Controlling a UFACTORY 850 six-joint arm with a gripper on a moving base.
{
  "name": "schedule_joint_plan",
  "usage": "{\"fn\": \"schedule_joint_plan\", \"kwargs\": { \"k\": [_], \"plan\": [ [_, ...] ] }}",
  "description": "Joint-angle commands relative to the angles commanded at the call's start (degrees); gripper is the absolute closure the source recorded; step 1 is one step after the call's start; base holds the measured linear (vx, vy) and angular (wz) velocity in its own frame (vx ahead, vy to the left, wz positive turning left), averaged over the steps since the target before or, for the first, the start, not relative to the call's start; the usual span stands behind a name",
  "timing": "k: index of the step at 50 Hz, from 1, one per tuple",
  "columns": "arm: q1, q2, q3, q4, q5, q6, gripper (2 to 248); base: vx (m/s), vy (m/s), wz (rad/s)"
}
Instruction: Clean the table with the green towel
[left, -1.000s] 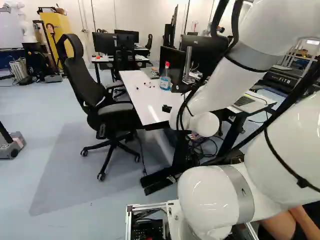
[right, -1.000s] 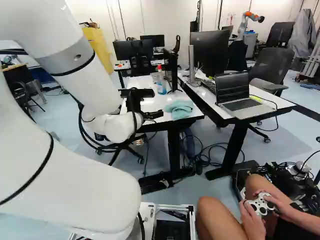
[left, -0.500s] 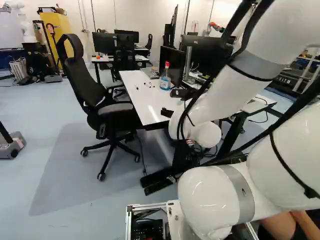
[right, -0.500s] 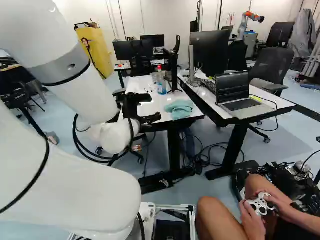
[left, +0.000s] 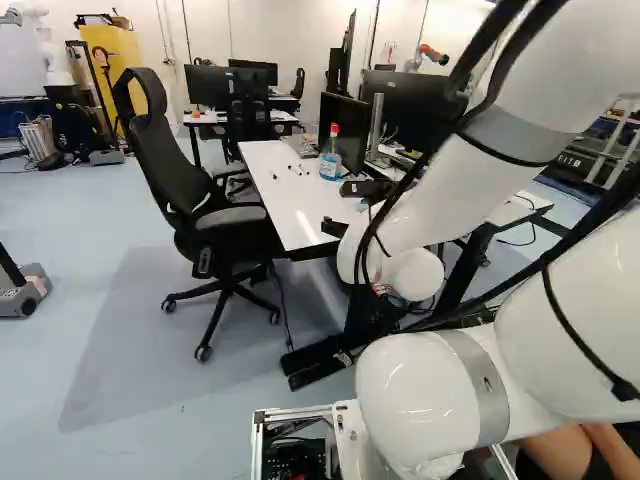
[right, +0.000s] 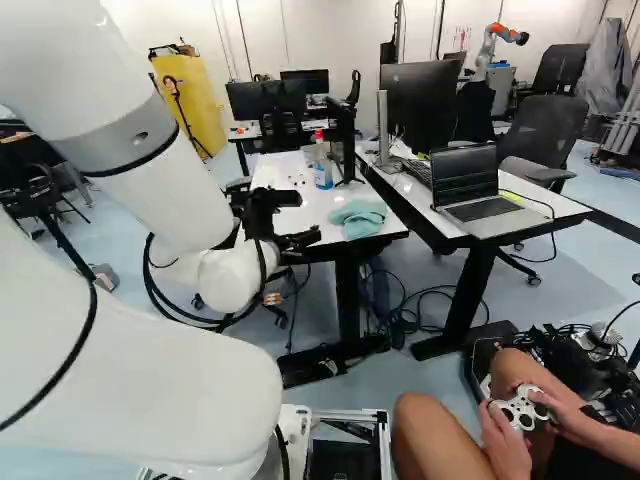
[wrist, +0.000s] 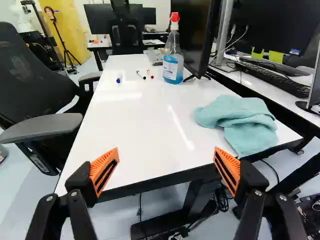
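In the right base view my gripper (right: 290, 218) is before the near edge of the white table (right: 318, 210). The wrist view has the gripper (wrist: 166, 172) wide open, nothing between its orange pads, the tabletop (wrist: 145, 130) ahead of it. A crumpled light green-blue towel (wrist: 240, 120) lies by the table's near corner, ahead of the finger nearer the monitors. Farther along stands a spray bottle (wrist: 173, 62) with blue liquid and a red top. Several markers, one of them a blue-capped marker (wrist: 118, 80), lie near the table's far part.
An office chair (left: 200, 190) stands along the table's left side. Beside the table's other side is a desk with a laptop (right: 480, 195) and monitor (right: 420, 105). A person's hands (right: 515, 425) hold a controller close to the base. Another robot (right: 492, 45) stands far back.
The arm has shifted the gripper slightly at about the same height in the right base view, mostly in the earlier half second. The base, towel and bottle have not moved.
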Motion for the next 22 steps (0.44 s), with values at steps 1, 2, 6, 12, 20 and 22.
{"fn": "schedule_joint_plan", "kwargs": {
  "k": [1,2,6,12,20,22],
  "plan": [
    [0.0,0.0,0.0,0.0,0.0,0.0,3,0.0,0.0,0.0],
    [0.0,0.0,0.0,0.0,0.0,0.0,3,0.0,0.0,0.0],
    [0.0,0.0,0.0,0.0,0.0,0.0,3,0.0,0.0,0.0],
    [0.0,0.0,0.0,0.0,0.0,0.0,3,0.0,0.0,0.0],
    [0.0,0.0,0.0,0.0,0.0,0.0,3,0.0,0.0,0.0],
    [0.0,0.0,0.0,0.0,0.0,0.0,3,0.0,0.0,0.0]
  ]
}}
